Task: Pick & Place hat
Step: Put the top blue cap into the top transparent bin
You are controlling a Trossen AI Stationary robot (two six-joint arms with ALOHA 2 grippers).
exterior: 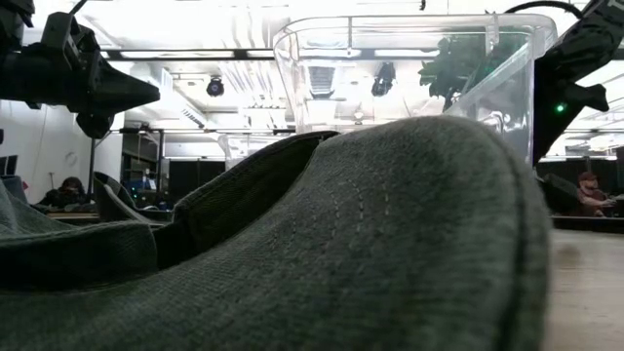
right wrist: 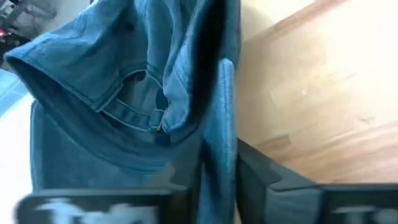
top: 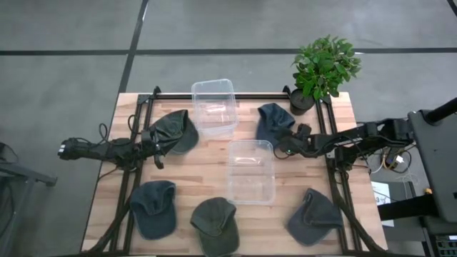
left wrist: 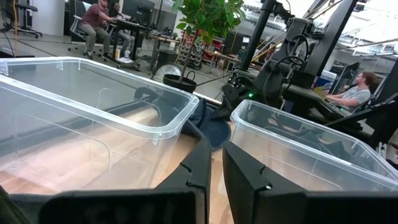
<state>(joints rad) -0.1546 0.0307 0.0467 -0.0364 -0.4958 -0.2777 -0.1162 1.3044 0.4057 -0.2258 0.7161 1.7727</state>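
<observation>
- Near edge of the wooden worktop (top: 214,168): three hats in a row — a blue-grey hat (top: 153,208), an olive hat (top: 216,225), a grey hat (top: 313,217).
- Mid-worktop, a clear bin (top: 250,171), nothing in it.
- Left hand (top: 152,140) is shut and empty above a dark green hat (top: 175,130).
- Right hand (top: 283,148) is clamped on the fabric of a dark blue hat (top: 273,121), just beside the bin.
- Farther back, a second clear bin (top: 214,106), also bare inside.
- Far corner: a potted plant (top: 323,69).
- Beyond, grey floor; people sit at desks.
</observation>
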